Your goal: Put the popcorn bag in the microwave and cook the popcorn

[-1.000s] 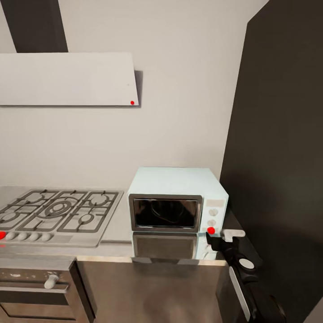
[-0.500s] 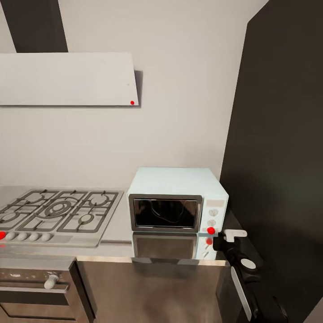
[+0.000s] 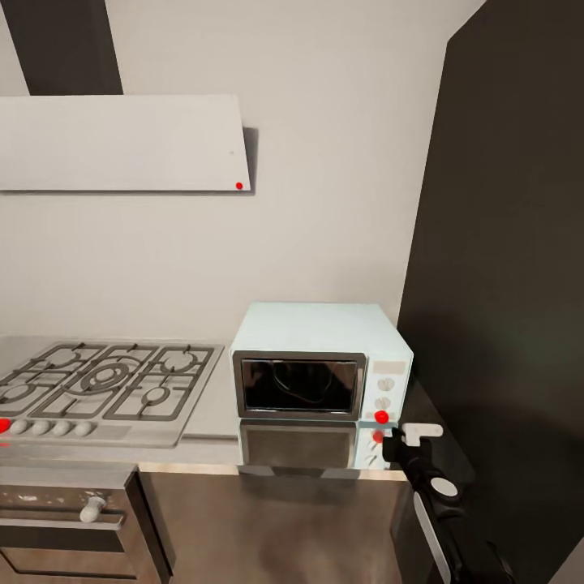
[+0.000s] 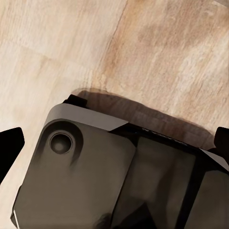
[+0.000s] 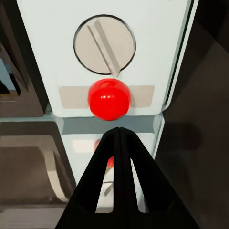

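Your right gripper [image 5: 119, 136], fingers pinched together and empty, faces the microwave's [image 3: 320, 357] red button [image 5: 109, 98]; door closed, start pending.
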Robot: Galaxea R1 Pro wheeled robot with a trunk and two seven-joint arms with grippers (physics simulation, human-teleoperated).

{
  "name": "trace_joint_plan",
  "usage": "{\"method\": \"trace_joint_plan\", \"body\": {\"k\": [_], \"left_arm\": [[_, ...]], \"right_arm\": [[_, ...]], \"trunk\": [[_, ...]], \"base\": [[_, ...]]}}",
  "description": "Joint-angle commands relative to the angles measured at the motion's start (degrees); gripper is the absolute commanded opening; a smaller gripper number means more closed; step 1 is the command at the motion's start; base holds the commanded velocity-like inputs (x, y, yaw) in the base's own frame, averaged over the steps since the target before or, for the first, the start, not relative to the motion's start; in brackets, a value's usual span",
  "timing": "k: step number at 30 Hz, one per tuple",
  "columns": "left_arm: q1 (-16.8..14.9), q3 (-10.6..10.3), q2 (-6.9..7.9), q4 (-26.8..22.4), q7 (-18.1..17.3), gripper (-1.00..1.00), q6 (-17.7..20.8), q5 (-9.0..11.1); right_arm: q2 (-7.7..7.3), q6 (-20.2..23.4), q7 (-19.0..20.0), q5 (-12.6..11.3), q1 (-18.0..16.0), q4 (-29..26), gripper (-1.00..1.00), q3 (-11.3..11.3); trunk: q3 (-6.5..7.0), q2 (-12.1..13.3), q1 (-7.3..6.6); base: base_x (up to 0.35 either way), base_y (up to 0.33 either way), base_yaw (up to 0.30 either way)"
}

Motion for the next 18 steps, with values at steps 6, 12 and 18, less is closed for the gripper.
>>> {"method": "trace_joint_plan", "body": {"k": [6,12,18], "left_arm": [[0.0,-0.5,-0.02,0.0,0.2,1.0,-0.1,0.3],[0.0,-0.5,-0.02,0.0,0.2,1.0,-0.1,0.3],[0.0,-0.5,-0.02,0.0,0.2,1.0,-0.1,0.3]], "right_arm": [[-0.11,0.3,1.1,0.2,-0.1,-0.1,-1.0,-0.2],[0.1,0.3,3.0,-0.4,-0.1,-0.1,-1.0,-0.2],[0.37,0.3,3.2,-0.5,0.0,0.0,-1.0,-0.4]], "trunk": [[-0.11,-0.1,0.02],[-0.11,-0.1,0.02],[-0.11,-0.1,0.02]], "base": [[0.0,0.0,0.0],[0.0,0.0,0.0],[0.0,0.0,0.0]]}}
